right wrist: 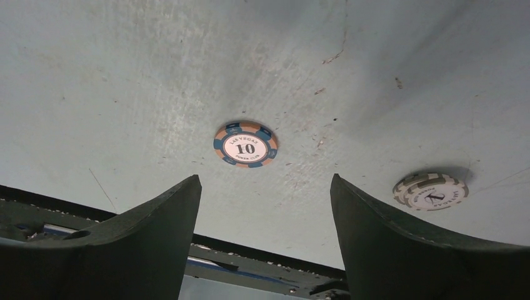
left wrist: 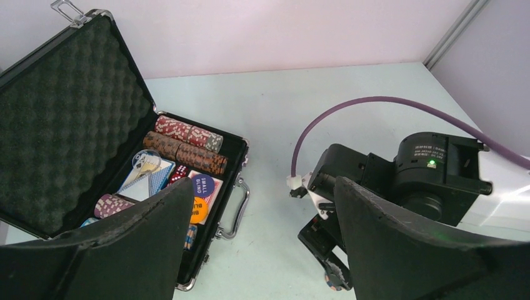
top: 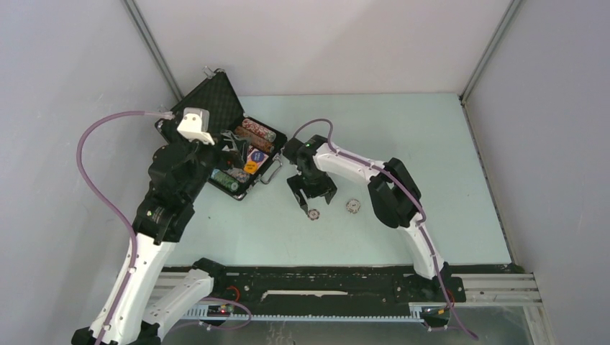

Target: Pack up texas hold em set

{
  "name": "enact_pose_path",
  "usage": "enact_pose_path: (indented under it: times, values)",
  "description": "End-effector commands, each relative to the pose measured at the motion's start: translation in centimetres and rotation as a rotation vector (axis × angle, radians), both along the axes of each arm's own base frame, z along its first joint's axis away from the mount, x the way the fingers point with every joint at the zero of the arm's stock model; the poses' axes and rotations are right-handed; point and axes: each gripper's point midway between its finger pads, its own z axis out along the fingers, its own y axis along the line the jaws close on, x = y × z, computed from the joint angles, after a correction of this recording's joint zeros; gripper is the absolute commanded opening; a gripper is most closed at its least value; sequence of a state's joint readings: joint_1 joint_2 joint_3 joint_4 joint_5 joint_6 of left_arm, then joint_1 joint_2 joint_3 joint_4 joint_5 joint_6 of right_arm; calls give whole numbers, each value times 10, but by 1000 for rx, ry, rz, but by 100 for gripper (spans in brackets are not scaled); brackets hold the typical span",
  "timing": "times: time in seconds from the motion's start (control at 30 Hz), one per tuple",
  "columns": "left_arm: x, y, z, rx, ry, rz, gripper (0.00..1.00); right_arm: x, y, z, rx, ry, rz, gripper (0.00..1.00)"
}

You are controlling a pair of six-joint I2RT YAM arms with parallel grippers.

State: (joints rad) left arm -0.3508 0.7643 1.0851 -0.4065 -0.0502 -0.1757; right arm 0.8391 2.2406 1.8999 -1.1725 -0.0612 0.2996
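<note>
While the right gripper (right wrist: 265, 181) hangs spread above the blue-orange chip (right wrist: 245, 144), it holds nothing; left gripper (left wrist: 262, 187) also spread, near the open case (left wrist: 62, 100).

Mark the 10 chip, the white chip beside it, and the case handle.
10 chip (right wrist: 245, 145): right wrist view, centre of its face.
white chip (right wrist: 431, 191): right wrist view, top face.
case handle (left wrist: 242, 212): left wrist view, middle of the bar.

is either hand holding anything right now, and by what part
Nothing is held. The right hand hangs open over the orange chip on the table; the left hand is open and empty.
</note>
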Motion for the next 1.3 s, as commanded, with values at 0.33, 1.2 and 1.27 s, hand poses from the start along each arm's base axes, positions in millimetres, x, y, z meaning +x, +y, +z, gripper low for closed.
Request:
enact_pose_path:
  times: [0.33,1.2,1.27]
  values:
    - [1,1,-2,15,-10,9,88,-13,18,-17,-32,49,46,73]
    - [-1,1,-3,36,-7,19,88,-14,22,-26,-74,66,89,52]
    - [-1,2,-3,35,-6,19,88,-12,23,-25,-69,57,88,48]
